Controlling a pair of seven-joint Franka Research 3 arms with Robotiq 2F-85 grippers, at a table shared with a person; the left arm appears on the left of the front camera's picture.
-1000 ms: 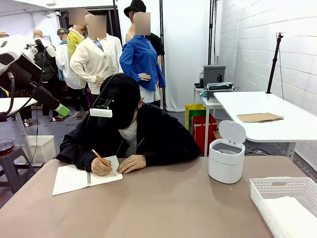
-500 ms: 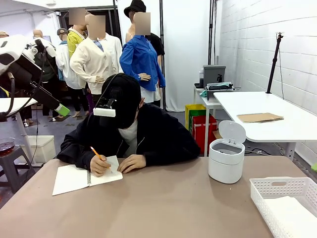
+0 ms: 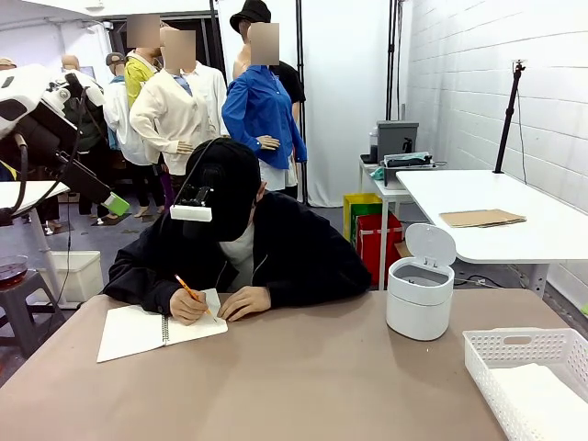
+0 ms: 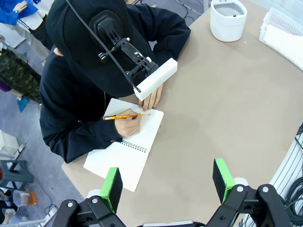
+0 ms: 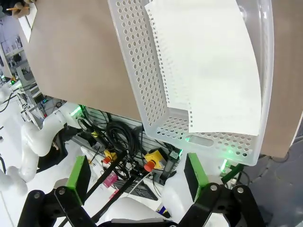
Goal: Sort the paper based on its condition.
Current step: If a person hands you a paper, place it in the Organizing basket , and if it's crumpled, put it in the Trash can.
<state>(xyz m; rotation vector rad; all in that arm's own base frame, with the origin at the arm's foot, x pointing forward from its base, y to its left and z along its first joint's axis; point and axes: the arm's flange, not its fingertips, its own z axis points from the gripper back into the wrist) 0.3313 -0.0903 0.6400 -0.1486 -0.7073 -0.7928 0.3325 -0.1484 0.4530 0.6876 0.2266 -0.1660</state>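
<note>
White paper [image 5: 208,71] lies stacked in the perforated basket [image 5: 137,71] ahead of my right gripper [image 5: 137,171], jaws wide and empty; my left gripper [image 4: 166,182] gapes too, above the notebook [image 4: 120,161] (person writing). Thin overlapping sheets could lift two together if I pinch carelessly.

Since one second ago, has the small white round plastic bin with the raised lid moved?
No. The bin stays at the same spot, left of the white perforated plastic basket.
</note>
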